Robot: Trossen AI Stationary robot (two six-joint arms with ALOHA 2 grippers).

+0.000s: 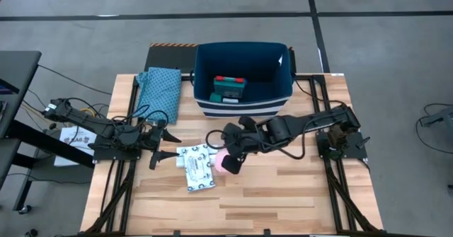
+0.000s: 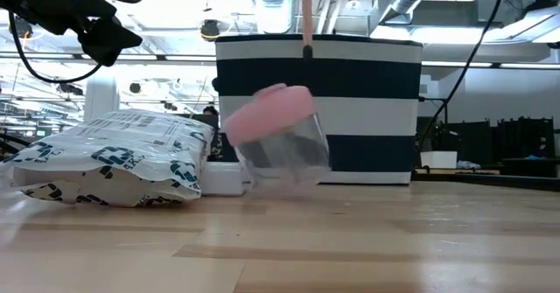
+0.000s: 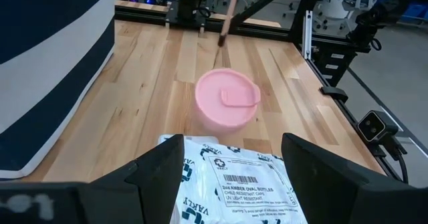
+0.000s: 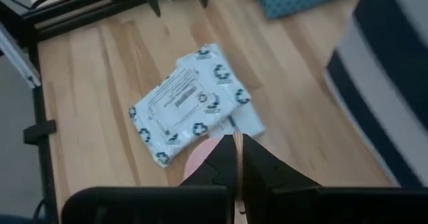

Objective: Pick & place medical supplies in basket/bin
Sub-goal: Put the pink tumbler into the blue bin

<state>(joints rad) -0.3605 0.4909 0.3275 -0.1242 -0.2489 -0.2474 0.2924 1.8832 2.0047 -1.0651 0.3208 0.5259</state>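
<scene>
A round jar (image 3: 226,102), pink on top with a clear body (image 2: 278,140), hangs on a thin pink strap (image 2: 306,13) from my right gripper (image 4: 235,144), which is shut on the strap above the table's middle (image 1: 233,155). To its left a white packet (image 1: 195,168) lies flat on a white/light-blue tray (image 4: 251,120). My left gripper (image 3: 234,184) stands open at the table's left (image 1: 161,152), its fingers just short of the packet. The navy striped bin (image 1: 244,106) stands at the far edge with a teal-and-red box (image 1: 229,88) inside. My right gripper pinches the pink strap (image 4: 235,158) between its two shut fingers. The fingers slant down from the table's right side. The jar hangs below them on the strap, tilted; in the low view its underside (image 2: 284,181) appears just off the tabletop.
A teal patterned folded cloth (image 1: 159,88) lies at the far left beside the bin. Bare wood (image 1: 283,194) stretches along the near half of the table. Arm frames and cables border the left (image 1: 106,134) and right (image 1: 340,141) sides.
</scene>
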